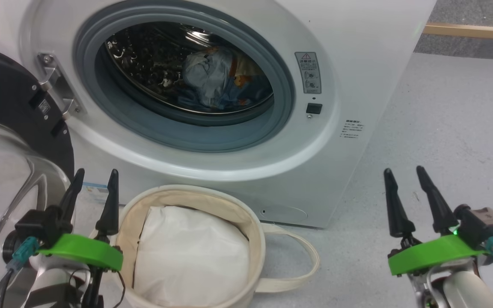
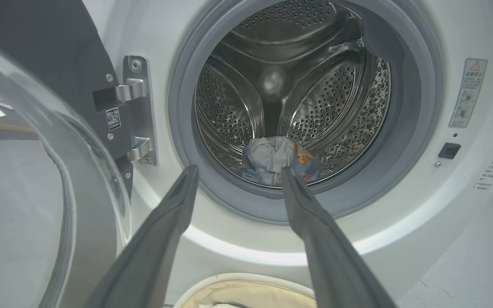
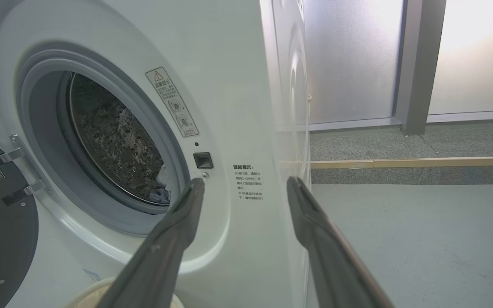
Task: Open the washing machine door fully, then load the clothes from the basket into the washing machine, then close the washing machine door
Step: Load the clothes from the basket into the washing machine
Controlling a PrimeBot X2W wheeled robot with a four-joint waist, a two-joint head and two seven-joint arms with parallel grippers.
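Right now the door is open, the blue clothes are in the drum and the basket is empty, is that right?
Not quite: the basket is not empty. The head view shows a white bundle lying in it. The rest holds: the door is open and the blue clothes are in the drum.
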